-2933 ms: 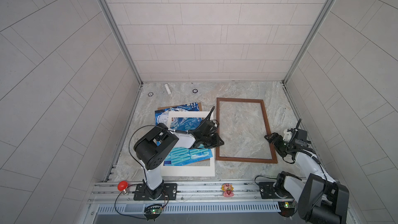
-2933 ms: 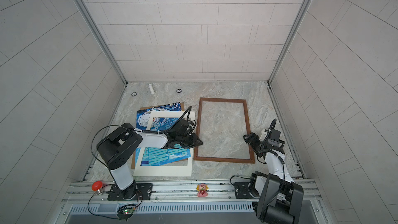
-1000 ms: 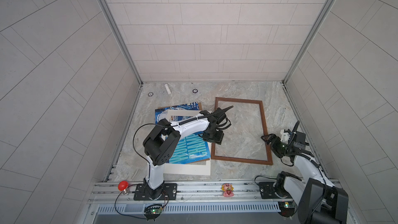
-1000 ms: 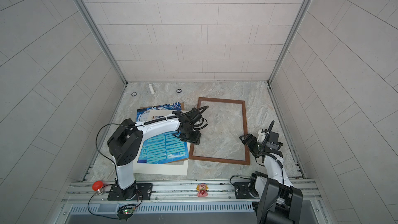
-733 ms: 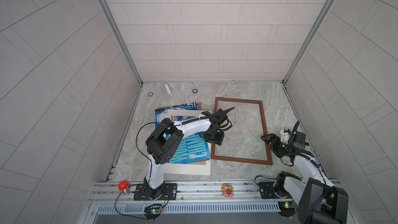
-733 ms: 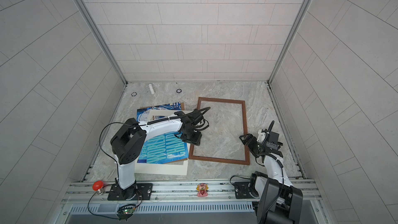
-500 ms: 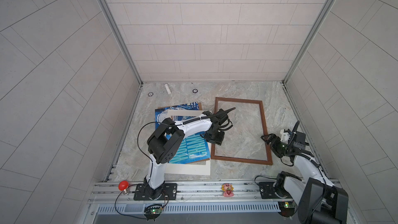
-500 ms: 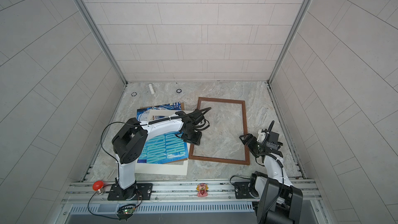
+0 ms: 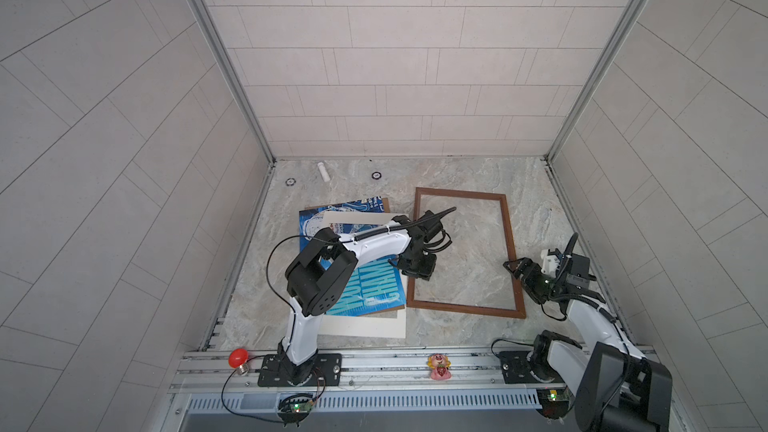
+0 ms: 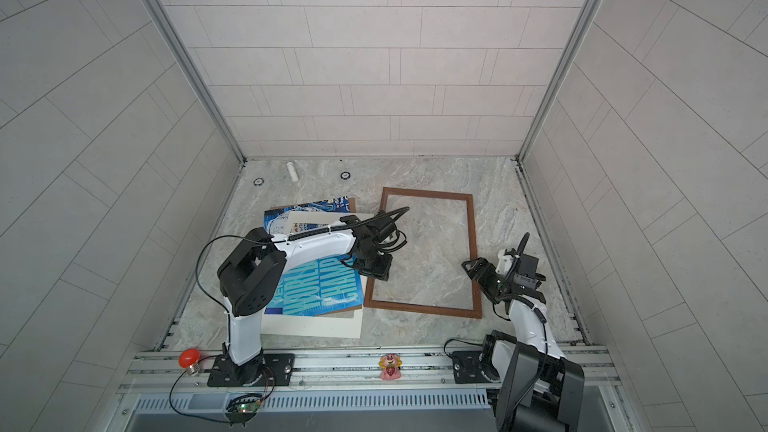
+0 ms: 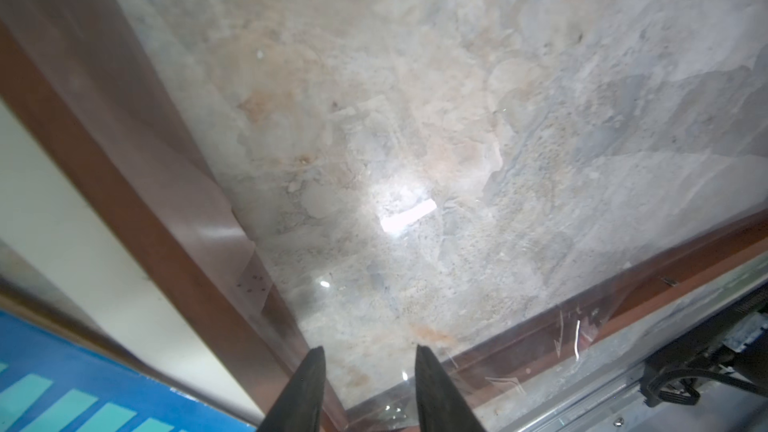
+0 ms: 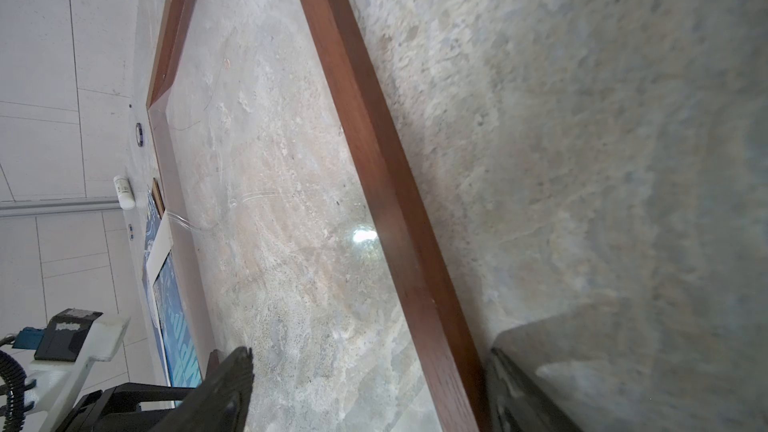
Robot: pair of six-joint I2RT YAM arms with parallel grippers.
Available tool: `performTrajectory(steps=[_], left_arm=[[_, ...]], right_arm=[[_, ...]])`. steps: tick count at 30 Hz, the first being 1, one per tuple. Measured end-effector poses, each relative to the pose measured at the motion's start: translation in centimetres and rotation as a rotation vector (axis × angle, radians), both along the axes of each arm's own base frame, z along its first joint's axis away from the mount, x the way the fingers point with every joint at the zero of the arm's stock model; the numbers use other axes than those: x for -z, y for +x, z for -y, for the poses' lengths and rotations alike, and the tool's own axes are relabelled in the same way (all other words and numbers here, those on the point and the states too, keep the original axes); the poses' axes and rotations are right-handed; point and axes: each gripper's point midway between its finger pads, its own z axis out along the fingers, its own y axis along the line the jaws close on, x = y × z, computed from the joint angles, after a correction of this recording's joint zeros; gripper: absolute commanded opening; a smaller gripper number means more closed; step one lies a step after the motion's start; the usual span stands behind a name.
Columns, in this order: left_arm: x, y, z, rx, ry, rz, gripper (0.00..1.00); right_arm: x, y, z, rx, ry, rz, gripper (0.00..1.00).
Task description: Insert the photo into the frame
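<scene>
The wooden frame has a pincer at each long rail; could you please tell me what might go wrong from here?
The left pincer sits at the frame's rail nearest the photo and cream mat; a grip there might catch the mat or skew the frame. Its fingertips are near the clear pane and could scratch it. The right pincer straddles the opposite rail, open, so the frame may slide.

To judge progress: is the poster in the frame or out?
Out. The blue poster lies beside the wooden frame; only marble shows inside.
</scene>
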Motion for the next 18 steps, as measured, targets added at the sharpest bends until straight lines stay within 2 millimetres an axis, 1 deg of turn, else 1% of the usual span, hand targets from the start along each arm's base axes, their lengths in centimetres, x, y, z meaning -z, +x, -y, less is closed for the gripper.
performTrajectory(steps=[3,6,9,12,13,18], left_arm=[[-0.1,0.0,0.2,-0.001,-0.009,-0.001,0.42],[-0.3,0.4,-0.1,-0.012,-0.016,-0.002,0.43],[-1.1,1.3,-0.6,-0.022,-0.027,0.009,0.48],[-2.6,3.9,-1.8,-0.063,-0.045,0.047,0.52],[-3.2,5.1,-2.3,-0.081,-0.053,0.064,0.53],[-6.0,10.4,-4.0,-0.158,-0.091,0.166,0.55]], right_arm=[[0.0,0.0,0.0,0.0,0.0,0.0,0.83],[0.0,0.0,0.0,0.0,0.0,0.0,0.83],[0.0,0.0,0.0,0.0,0.0,0.0,0.83],[0.0,0.0,0.0,0.0,0.0,0.0,0.84],[0.0,0.0,0.0,0.0,0.0,0.001,0.84],[0.0,0.0,0.0,0.0,0.0,0.001,0.84]])
